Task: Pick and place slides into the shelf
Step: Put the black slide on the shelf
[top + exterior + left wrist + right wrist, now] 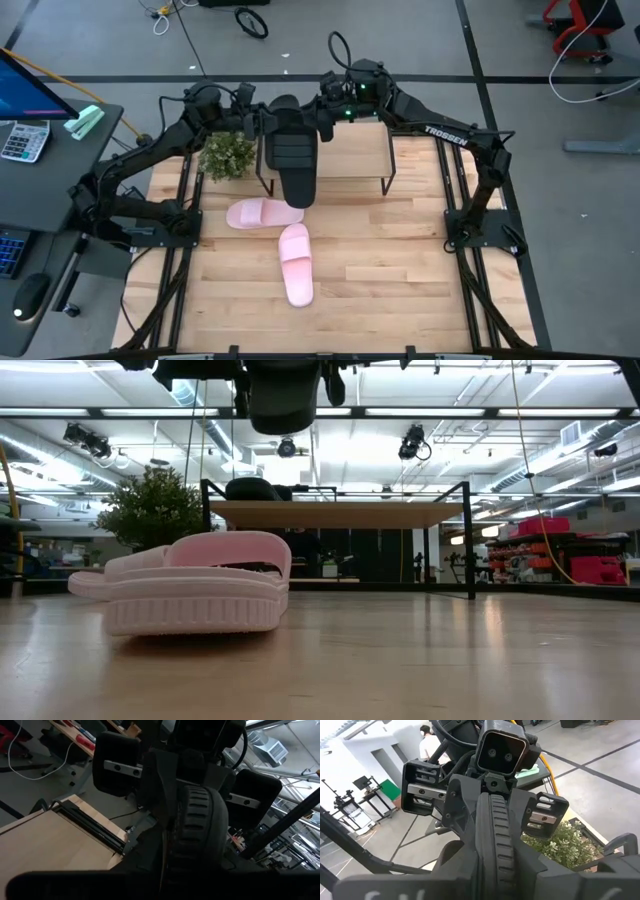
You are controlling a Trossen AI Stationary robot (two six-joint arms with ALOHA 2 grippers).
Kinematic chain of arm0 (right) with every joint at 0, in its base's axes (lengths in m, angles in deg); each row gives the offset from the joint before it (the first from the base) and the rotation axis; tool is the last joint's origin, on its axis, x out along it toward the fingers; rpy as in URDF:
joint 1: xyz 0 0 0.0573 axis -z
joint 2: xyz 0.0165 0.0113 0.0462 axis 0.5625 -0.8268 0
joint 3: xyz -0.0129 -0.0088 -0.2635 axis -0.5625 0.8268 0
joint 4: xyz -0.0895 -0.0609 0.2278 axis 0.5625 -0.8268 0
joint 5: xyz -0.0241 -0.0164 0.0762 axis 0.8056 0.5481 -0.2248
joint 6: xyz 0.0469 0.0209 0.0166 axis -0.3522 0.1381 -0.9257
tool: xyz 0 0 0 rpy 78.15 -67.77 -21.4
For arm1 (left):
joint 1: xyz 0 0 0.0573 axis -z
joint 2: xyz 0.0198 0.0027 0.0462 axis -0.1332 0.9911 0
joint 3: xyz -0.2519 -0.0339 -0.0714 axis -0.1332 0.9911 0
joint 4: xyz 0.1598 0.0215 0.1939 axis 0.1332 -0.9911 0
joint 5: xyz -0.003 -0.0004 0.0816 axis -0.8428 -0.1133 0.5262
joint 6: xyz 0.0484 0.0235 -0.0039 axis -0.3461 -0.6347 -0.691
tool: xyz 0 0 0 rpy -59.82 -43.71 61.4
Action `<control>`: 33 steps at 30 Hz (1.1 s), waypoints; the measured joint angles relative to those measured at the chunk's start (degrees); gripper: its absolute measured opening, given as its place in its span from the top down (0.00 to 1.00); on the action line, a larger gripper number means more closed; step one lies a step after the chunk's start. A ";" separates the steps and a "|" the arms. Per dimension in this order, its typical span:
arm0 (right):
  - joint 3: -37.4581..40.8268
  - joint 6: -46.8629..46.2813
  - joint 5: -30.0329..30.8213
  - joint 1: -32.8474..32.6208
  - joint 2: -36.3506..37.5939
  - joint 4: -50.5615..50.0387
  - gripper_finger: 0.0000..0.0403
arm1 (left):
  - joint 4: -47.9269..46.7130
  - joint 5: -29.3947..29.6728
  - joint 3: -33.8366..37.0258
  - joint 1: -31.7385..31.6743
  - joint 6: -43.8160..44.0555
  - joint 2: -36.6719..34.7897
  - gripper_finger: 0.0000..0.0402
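Overhead, both arms meet above the back of the tabletop (400, 260), and a black slide (296, 160) hangs between them, raised over the left end of the shelf (352, 152). The left end effector (262, 122) is at one side of the slide's upper end and the right end effector (328, 118) at the other. In each wrist view the opposite arm's fingers clamp the ribbed sole edge (496, 840), so both are clenched on this same slide. From the low view the slide (283, 395) is clear of the shelf board (335, 513), well above it. A second black slide (250, 489) already rests on the board near its left end. Two pink slides lie on the tabletop in front of the shelf: one (262, 213) crosswise, the other (296, 263) lengthwise, nearly touching. A small potted plant (226, 155) stands just left of the shelf.
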 joint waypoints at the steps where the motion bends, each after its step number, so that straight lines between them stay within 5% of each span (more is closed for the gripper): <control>1: 0.00 -0.07 0.00 0.00 0.00 -0.05 0.77 | 0.00 0.00 0.00 0.00 -0.02 0.00 0.77; 27: 0.02 -1.43 -2.46 1.47 2.49 -6.63 0.63 | 0.02 0.79 0.00 -0.52 -0.15 0.00 0.83; 33: 0.02 -0.94 -0.91 1.14 2.47 -7.98 0.67 | 0.42 0.81 0.00 -1.03 -0.17 0.00 0.80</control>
